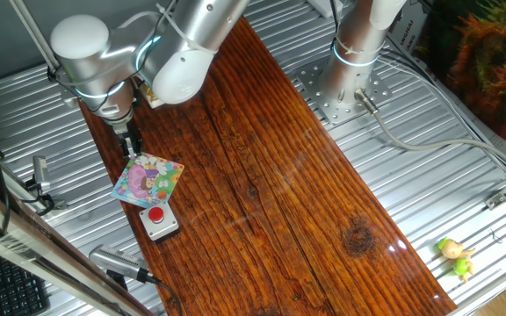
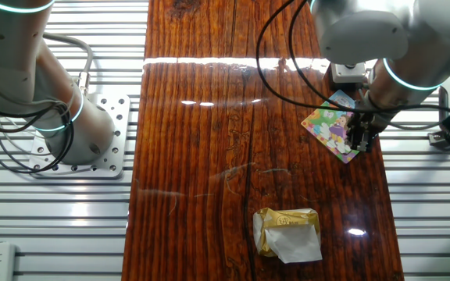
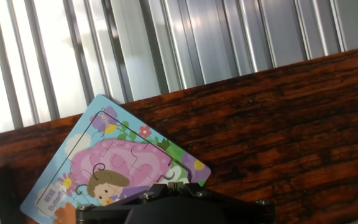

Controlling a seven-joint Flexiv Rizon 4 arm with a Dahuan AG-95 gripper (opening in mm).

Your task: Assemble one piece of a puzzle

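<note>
Puzzle: a flat square board with a pastel cartoon picture, lying turned cornerwise on the dark wooden table, near its left edge in one fixed view.
Gripper: pointing straight down at the puzzle's upper left corner in that view; the fingertips are at or just above the board, and contact cannot be told.
Gripper state: the fingers are closed; they look dark and close together, and the hand view shows only the black body at the bottom.
Grey box with red button: just below the puzzle, touching or nearly touching its lower corner.
Crumpled gold wrapper: on the wood, well apart from the puzzle, seen in the other fixed view.
</note>
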